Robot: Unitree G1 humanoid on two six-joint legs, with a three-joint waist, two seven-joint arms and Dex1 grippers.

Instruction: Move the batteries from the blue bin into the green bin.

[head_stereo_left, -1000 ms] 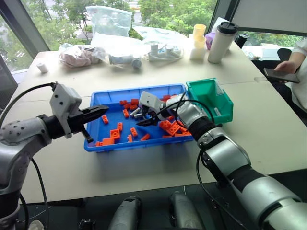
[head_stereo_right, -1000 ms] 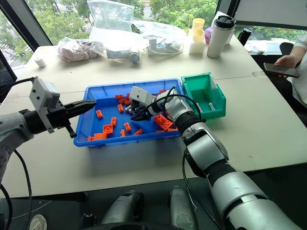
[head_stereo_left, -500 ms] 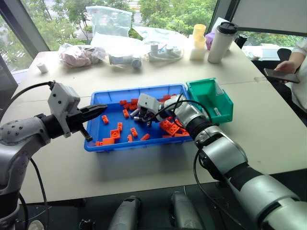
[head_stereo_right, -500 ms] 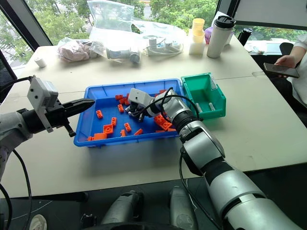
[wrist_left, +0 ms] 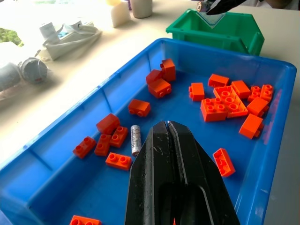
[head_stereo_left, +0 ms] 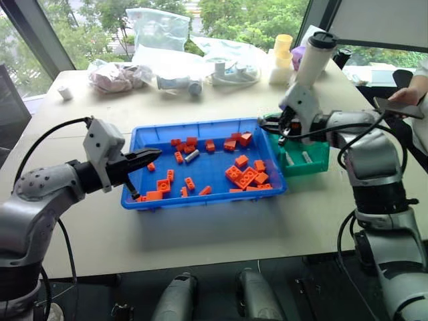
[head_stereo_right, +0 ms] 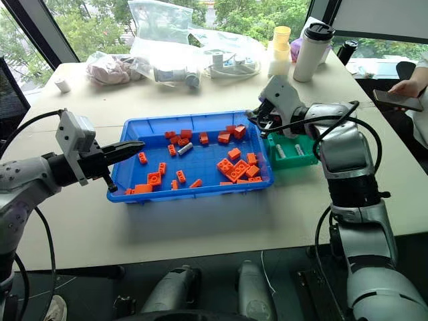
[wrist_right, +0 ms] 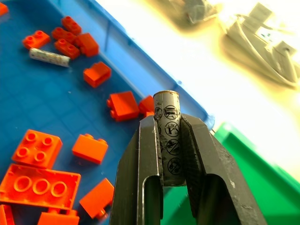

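Note:
My right gripper (wrist_right: 168,123) is shut on a silver battery (wrist_right: 167,101), which stands upright between the fingers. It hangs over the seam between the blue bin (head_stereo_left: 200,200) and the green bin (head_stereo_left: 315,160). Two batteries (head_stereo_left: 289,159) lie inside the green bin. One more battery (head_stereo_left: 192,156) lies in the blue bin among several orange bricks (head_stereo_left: 246,175). My left gripper (head_stereo_left: 154,155) is shut on nothing, hovering level over the blue bin's left end and pointing toward that loose battery (wrist_left: 136,139).
Plastic bags (head_stereo_left: 160,30), a white tumbler (head_stereo_left: 314,57) and yellow cups (head_stereo_left: 279,57) line the table's far side. A small white roll (head_stereo_left: 65,92) sits at the far left. A person's hand holds a phone (head_stereo_left: 394,103) at the right edge.
My right gripper shut on a battery in the blue bin, then rose and swung right to the green bin's far corner. The left arm stayed where it was.

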